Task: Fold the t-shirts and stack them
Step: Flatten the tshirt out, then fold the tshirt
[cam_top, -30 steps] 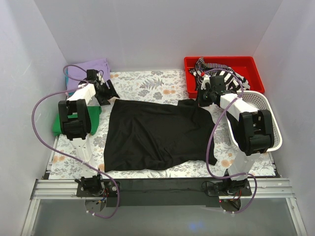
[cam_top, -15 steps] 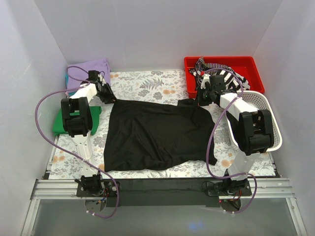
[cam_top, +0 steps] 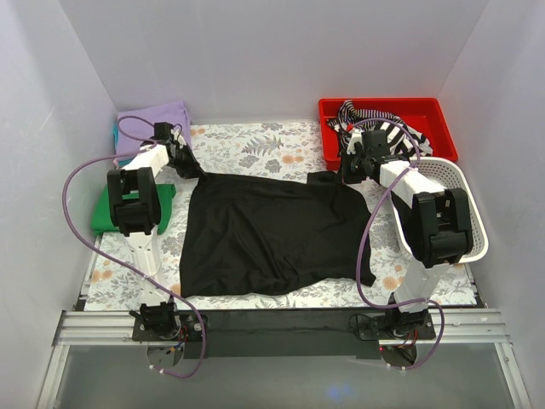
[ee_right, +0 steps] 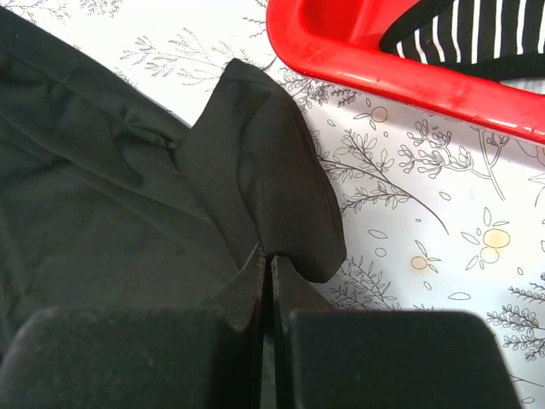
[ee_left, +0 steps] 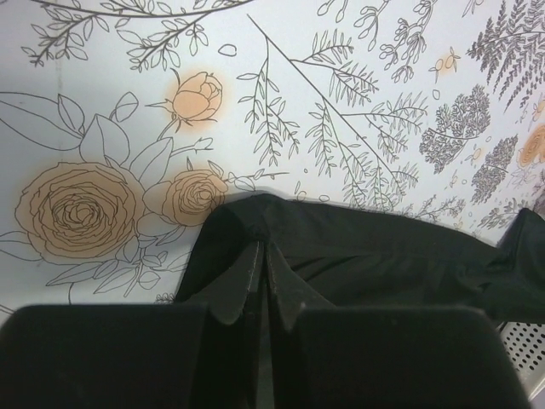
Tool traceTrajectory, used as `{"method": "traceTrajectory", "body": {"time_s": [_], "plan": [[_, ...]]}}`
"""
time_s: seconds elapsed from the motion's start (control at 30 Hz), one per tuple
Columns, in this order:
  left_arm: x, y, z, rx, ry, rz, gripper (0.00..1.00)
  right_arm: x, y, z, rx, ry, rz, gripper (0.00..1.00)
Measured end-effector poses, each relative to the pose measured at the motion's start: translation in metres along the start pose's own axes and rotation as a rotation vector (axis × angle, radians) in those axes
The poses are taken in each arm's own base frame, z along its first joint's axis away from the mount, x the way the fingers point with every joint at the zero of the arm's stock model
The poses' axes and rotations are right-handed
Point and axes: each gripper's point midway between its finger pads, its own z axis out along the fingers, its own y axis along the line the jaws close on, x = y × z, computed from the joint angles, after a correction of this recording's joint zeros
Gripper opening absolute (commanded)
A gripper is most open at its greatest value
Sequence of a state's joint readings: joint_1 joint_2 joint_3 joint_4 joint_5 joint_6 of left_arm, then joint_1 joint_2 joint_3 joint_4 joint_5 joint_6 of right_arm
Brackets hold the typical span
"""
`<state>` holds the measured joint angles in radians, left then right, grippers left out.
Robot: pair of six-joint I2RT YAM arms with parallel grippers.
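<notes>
Across the middle of the bench [cam_top: 255, 141], on its floral cover, the black t-shirt [cam_top: 272, 234] lies spread out. Its near edge is rumpled and one sleeve trails at the near right. The white basket [cam_top: 464, 183] stands at the right edge, and the red tray [cam_top: 387, 103] holding a striped garment [cam_top: 383, 129] sits at the far right. The lavender t-shirt [cam_top: 153, 119] is in the far-left corner. The green t-shirt [cam_top: 100, 220] is at the left, partly under the left arm.

The left fingers [ee_left: 262, 249] are pressed together, pinching the shirt's far-left corner. The right fingers [ee_right: 266, 256] are pressed together, pinching a raised fold of the far-right sleeve, near the tray's rim.

Risks, as judged from here:
- Shallow bite. Both pinches sit close to the cloth's edge, so a quick lift or pull could slide the fabric out on one side and let that corner drop.
- Single layer. It cannot be told whether either pinch holds both layers. If only the top one is held, the shirt would balloon open instead of folding.
- Cover caught. The left fingertips are low against the floral cover, and a lift could drag it up with the shirt.
- Uneven travel. If one arm leads, the fold line would skew.
- Snag. The right sleeve could brush the tray rim if it is swung outward.
</notes>
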<state>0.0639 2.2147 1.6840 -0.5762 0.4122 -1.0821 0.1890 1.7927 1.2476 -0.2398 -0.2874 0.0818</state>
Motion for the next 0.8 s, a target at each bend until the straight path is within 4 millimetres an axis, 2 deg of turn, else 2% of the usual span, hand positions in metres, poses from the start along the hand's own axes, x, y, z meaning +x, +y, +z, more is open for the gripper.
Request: {"method": "traceTrajectory", "body": {"time_s": [0.23,0.43,0.6,0.7,0.8], "plan": [[-0.013,-0.005,-0.016,0.011,-0.045,-0.001,0.00,0.000,-0.002,0.000,0.014,-0.001,0.000,0.01],[-0.044,-0.019,-0.064,0.038,-0.169,0.010,0.00,-0.008,-0.007,-0.008,0.061,-0.026,-0.010,0.01],[-0.065,-0.014,-0.101,0.042,-0.251,-0.001,0.00,-0.024,-0.007,-0.027,0.097,-0.079,-0.025,0.01],[-0.068,-0.006,-0.106,0.036,-0.259,-0.015,0.00,-0.030,-0.005,-0.033,0.105,-0.100,-0.030,0.01],[-0.062,0.000,-0.103,0.027,-0.243,-0.027,0.00,-0.032,-0.004,-0.034,0.107,-0.104,-0.032,0.01]]}}
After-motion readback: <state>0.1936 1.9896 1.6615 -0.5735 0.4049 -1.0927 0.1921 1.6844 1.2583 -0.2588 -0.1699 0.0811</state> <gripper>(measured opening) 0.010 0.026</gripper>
